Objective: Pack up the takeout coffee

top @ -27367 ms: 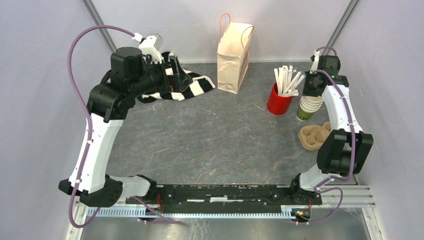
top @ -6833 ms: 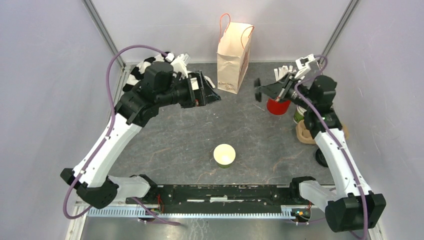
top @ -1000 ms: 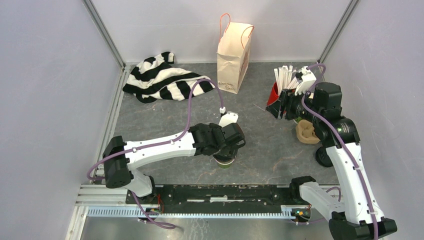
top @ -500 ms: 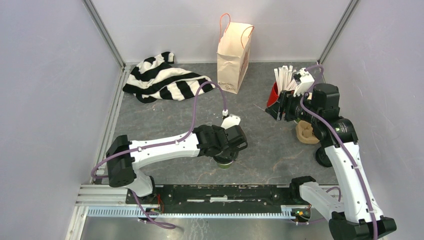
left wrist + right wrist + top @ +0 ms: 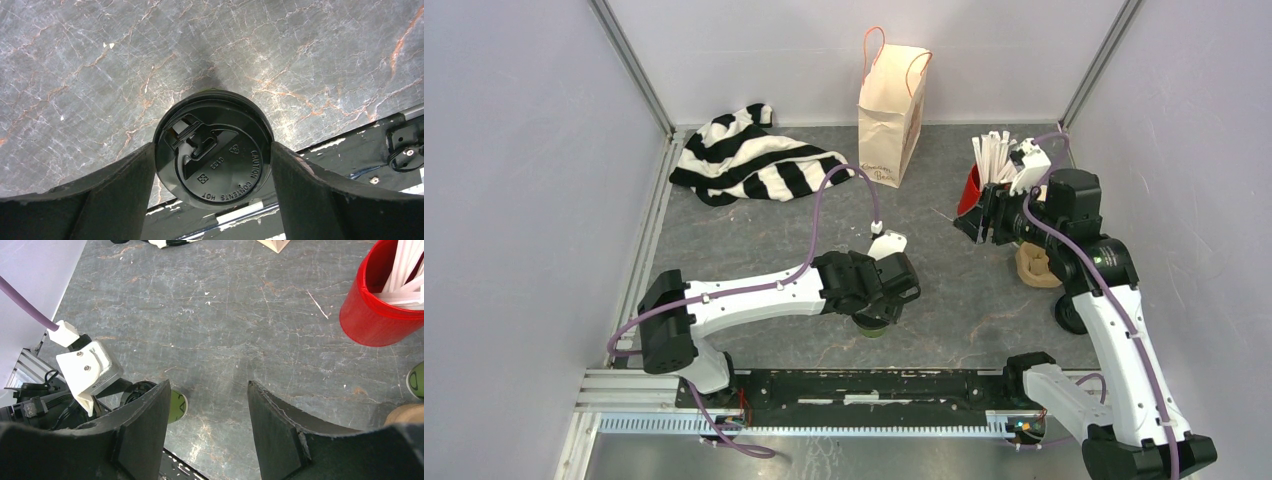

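Observation:
One takeout coffee cup [image 5: 870,329] stands near the table's front middle, green with a round black lid [image 5: 220,167]. My left gripper [image 5: 875,306] comes down on it from above. In the left wrist view the left gripper [image 5: 212,150] has a finger at each side of the lid's rim, open wide around it. The same cup's green side [image 5: 178,405] shows in the right wrist view, beside the left wrist. My right gripper [image 5: 973,222] hangs at the back right, next to the red cup, and the right gripper [image 5: 207,386] is open with nothing between its fingers.
A red cup of white sticks [image 5: 970,197] stands at the back right, with a brown cardboard carrier [image 5: 1036,266] just in front of it. A paper bag [image 5: 892,110] stands upright at the back middle. A black-and-white striped cloth [image 5: 754,165] lies at the back left.
The left wrist has moved down and across to the lidded cup, its gripper now slightly less open. The right gripper has edged a little to the left.

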Action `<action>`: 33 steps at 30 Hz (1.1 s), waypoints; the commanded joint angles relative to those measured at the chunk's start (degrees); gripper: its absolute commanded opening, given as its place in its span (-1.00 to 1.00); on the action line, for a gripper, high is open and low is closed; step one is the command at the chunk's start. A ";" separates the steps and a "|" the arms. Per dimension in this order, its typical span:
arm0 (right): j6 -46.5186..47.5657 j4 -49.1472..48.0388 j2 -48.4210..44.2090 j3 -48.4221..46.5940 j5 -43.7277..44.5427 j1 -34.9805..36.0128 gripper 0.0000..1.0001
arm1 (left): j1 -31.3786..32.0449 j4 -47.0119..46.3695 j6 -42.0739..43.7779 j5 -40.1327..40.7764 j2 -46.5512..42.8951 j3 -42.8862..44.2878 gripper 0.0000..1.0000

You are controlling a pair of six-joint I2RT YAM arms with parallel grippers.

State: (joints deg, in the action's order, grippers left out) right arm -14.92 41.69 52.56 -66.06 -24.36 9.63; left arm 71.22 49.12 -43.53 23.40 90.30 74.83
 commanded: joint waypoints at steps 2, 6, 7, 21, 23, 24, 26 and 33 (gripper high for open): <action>0.29 -1.93 -0.80 1.68 -1.19 0.11 0.30 | 0.53 -0.79 1.26 0.48 -1.29 1.13 0.98; 0.83 -2.18 -1.12 4.84 -2.42 0.21 0.34 | 0.51 0.89 0.07 0.26 -4.23 2.95 0.99; 0.84 -2.65 -1.25 6.03 -3.04 0.18 0.36 | 0.50 1.49 -0.42 -0.06 -5.22 3.42 0.99; -5.81 -24.17 5.33 31.20 -33.30 8.56 0.38 | -18.04 -15.62 -11.38 -30.88 -30.53 -20.87 0.59; -9.00 -28.92 5.84 33.94 -35.39 8.89 0.39 | -22.06 -19.73 -13.19 -36.20 -32.53 -25.36 0.60; -10.26 -30.77 6.25 35.01 -35.91 9.45 0.39 | -23.67 -21.14 -13.88 -38.06 -32.74 -27.01 0.63; -12.47 -34.36 7.41 35.81 -36.07 10.83 0.40 | -25.28 -22.91 -14.24 -40.63 -32.14 -28.79 0.69; -13.29 -36.92 13.28 34.38 -34.50 13.75 0.43 | -26.47 -26.75 -14.28 -42.33 -29.23 -31.31 0.68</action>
State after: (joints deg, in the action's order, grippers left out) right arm -27.24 10.28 62.94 -30.20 -57.63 21.89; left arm 45.39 29.36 -55.20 -14.46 60.40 44.53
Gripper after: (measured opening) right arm 0.716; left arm 0.847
